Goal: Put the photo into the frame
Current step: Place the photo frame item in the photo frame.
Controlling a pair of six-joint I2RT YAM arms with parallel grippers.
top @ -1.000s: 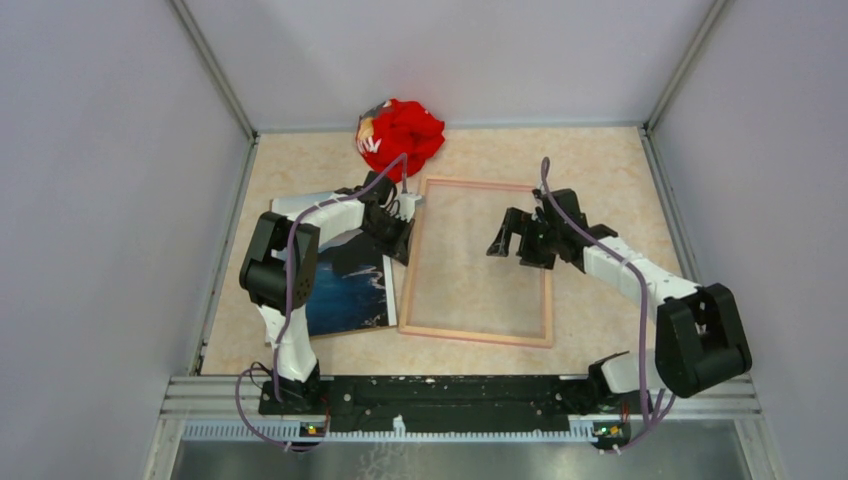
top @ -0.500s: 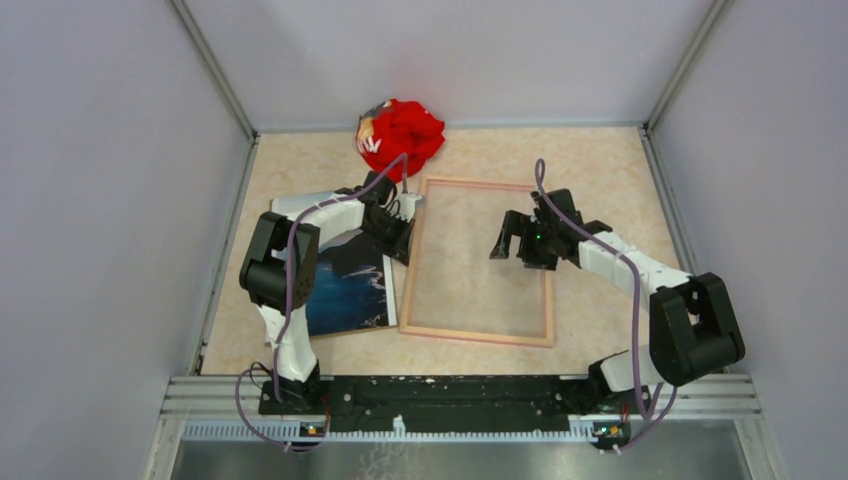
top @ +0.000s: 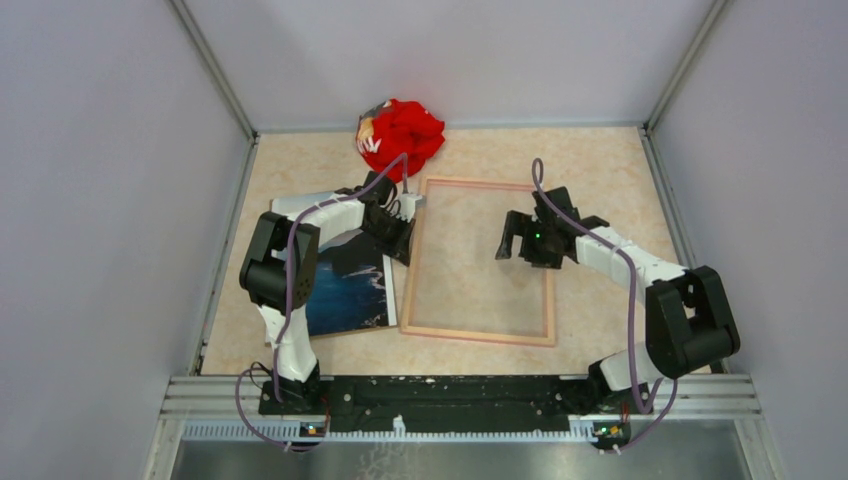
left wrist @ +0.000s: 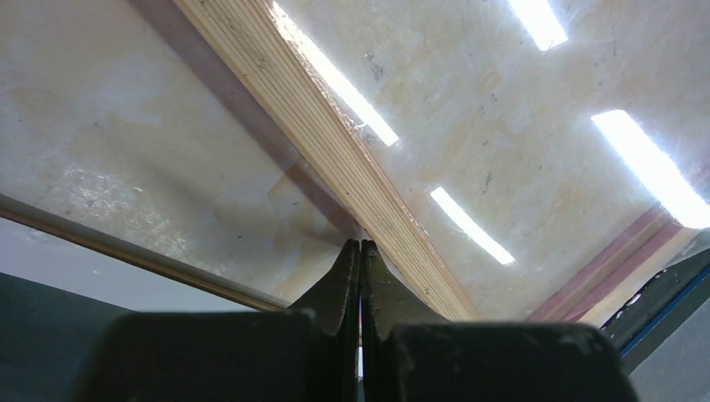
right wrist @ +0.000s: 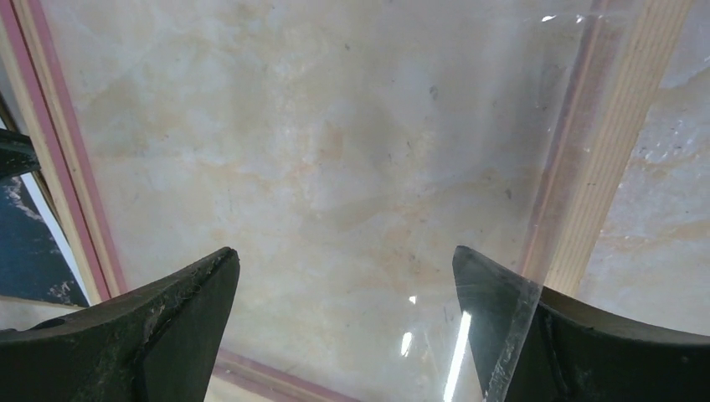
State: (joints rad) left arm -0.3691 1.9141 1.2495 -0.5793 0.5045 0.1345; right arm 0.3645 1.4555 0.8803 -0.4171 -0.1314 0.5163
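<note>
The frame [top: 477, 337] lies flat in the middle of the table, its light wood rail [left wrist: 335, 142] up and a clear pane over its opening. The photo [top: 345, 285] lies flat to its left, partly under my left arm; a strip of it shows in the right wrist view [right wrist: 21, 243]. My left gripper [top: 403, 238] is shut, its tips [left wrist: 360, 244] at the frame's left rail near the rail's middle; nothing shows between them. My right gripper [top: 512, 240] is open and empty over the frame's opening [right wrist: 342, 251]. The pane's right edge crosses in front of my right finger [right wrist: 502, 310].
A red cloth bundle [top: 400, 137] sits at the back, just beyond the frame's far left corner. Grey walls close in the table on the left, the right and the back. The metal base rail [top: 440, 395] runs along the near edge.
My right gripper has shifted slightly right and towards the back over the frame, still open, and its arm's elbow has drawn in. My left arm, the frame and the photo have not moved.
</note>
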